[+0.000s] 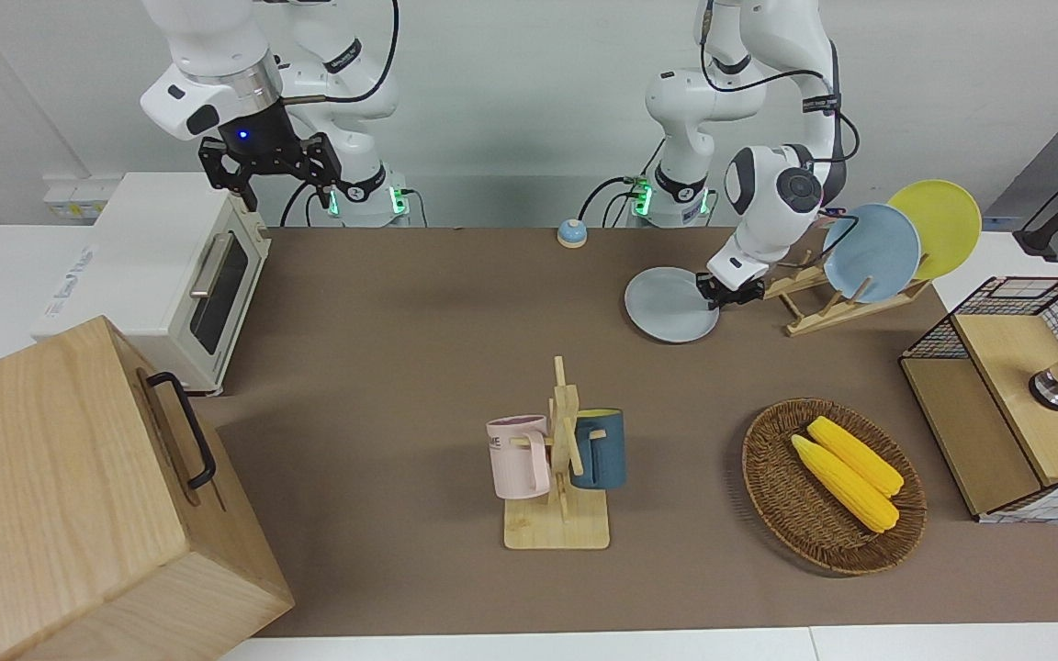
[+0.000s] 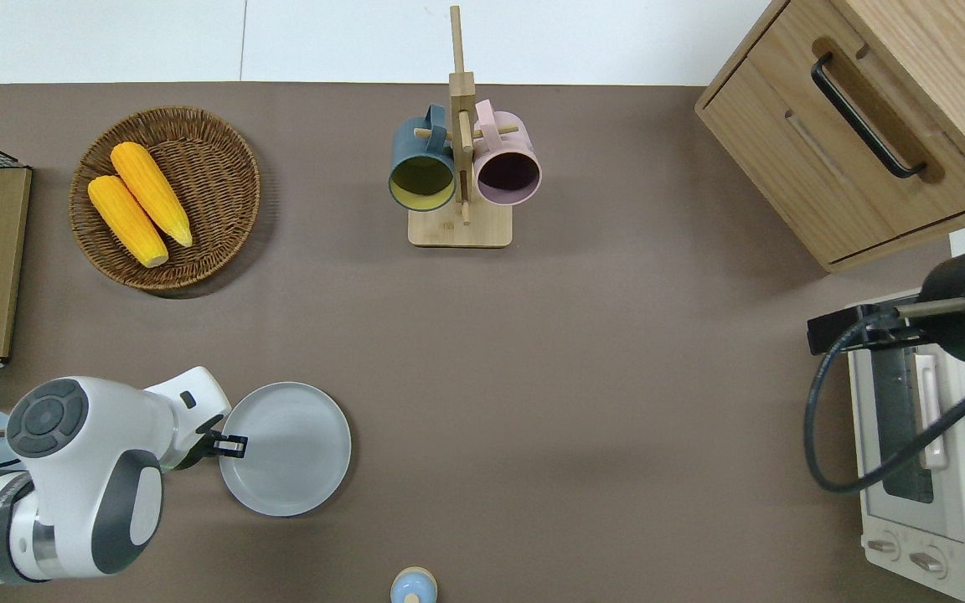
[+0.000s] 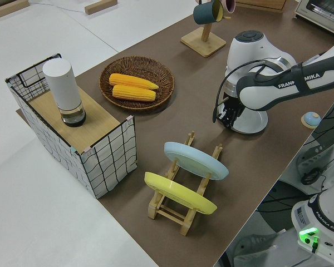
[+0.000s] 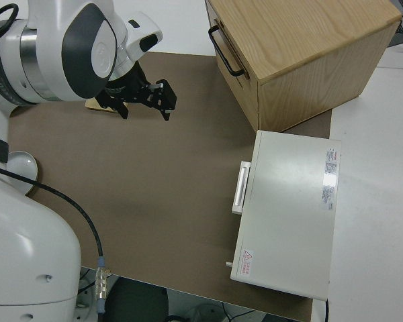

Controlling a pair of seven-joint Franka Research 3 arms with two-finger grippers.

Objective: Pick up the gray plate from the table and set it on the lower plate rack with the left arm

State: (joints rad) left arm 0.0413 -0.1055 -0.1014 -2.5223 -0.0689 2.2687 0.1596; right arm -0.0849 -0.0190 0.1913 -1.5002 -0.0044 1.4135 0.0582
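Note:
The gray plate (image 1: 667, 308) (image 2: 290, 452) lies on the brown table (image 1: 419, 349), near the robots at the left arm's end. My left gripper (image 1: 724, 290) (image 2: 231, 445) (image 3: 229, 115) is low at the plate's rim on the rack's side, one finger above the rim, shut on it. The light-wood plate rack (image 1: 809, 310) (image 3: 181, 208) stands just beside the plate, toward the table's end, with bare pegs (image 1: 791, 275) at its low end. The right arm is parked, its gripper (image 1: 272, 170) (image 4: 144, 97) open.
A sky-blue plate (image 1: 871, 252) and a yellow plate (image 1: 938, 228) lean in the rack. A wicker basket (image 1: 772, 496) with corn, a mug stand (image 1: 558, 459), a small bell (image 1: 571, 233), a wire crate (image 1: 1007, 404), a toaster oven (image 1: 171, 275) and a wooden cabinet (image 1: 79, 496) stand around.

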